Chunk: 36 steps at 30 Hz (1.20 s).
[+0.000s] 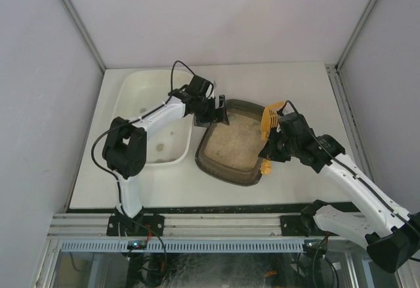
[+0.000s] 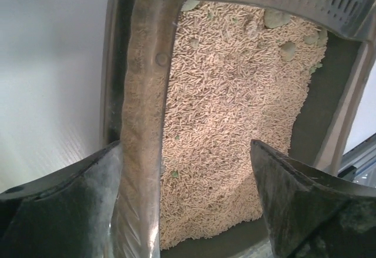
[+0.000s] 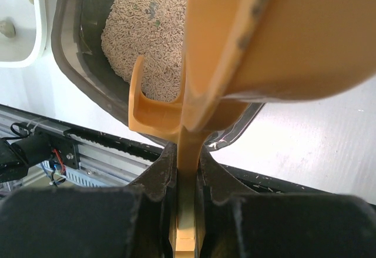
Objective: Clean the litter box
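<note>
The dark grey-brown litter box (image 1: 226, 173) with beige litter (image 1: 233, 144) sits mid-table. My left gripper (image 1: 216, 112) is at its far-left rim; in the left wrist view the jaws (image 2: 188, 181) stand wide apart, with the rim (image 2: 144, 93) lying against the left finger. Greenish clumps (image 2: 288, 49) lie on the litter at the far end. My right gripper (image 1: 272, 147) is shut on the handle of a yellow scoop (image 1: 269, 121) and holds it over the box's right rim. In the right wrist view the handle (image 3: 191, 140) is pinched between the fingers, above the litter box (image 3: 64, 40).
A larger white tub (image 1: 141, 84) stands left of the litter box, with a few clumps (image 1: 161, 147) inside; its corner shows in the right wrist view (image 3: 23, 29). The metal front rail (image 1: 210, 226) runs along the near edge. White walls enclose the table.
</note>
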Available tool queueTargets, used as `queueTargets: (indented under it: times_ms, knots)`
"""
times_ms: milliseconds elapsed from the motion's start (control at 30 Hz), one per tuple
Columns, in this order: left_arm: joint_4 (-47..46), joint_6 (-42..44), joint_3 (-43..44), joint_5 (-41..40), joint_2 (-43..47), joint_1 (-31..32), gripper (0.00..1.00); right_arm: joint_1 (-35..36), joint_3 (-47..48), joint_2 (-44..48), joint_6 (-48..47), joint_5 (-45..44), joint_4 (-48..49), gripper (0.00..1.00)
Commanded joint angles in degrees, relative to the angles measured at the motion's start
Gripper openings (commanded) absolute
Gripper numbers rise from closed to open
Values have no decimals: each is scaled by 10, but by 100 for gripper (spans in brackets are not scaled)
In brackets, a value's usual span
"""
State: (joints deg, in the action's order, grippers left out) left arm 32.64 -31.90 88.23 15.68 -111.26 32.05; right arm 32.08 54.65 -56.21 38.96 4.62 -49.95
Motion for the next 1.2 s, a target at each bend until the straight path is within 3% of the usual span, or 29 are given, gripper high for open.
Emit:
queueTargets:
  times_ms: [0,200,500,667,1000,1167]
  knots:
    - [56,-3,-16,12,-43,20,85,-9,5,9,-18,8,20,0]
    - [91,30,29,-4,-90,20,57,-19,5,19,-20,9,14,0]
    - [104,45,30,-25,-117,18,44,-27,6,36,-29,-2,6,0]
    - [63,19,-39,-31,-68,22,34,-43,6,44,-41,4,5,0]
    - [10,-40,-137,-71,36,35,1,-74,6,58,-59,26,9,0]
    - [-11,-96,-169,-61,67,58,0,-82,6,55,-68,39,9,0]
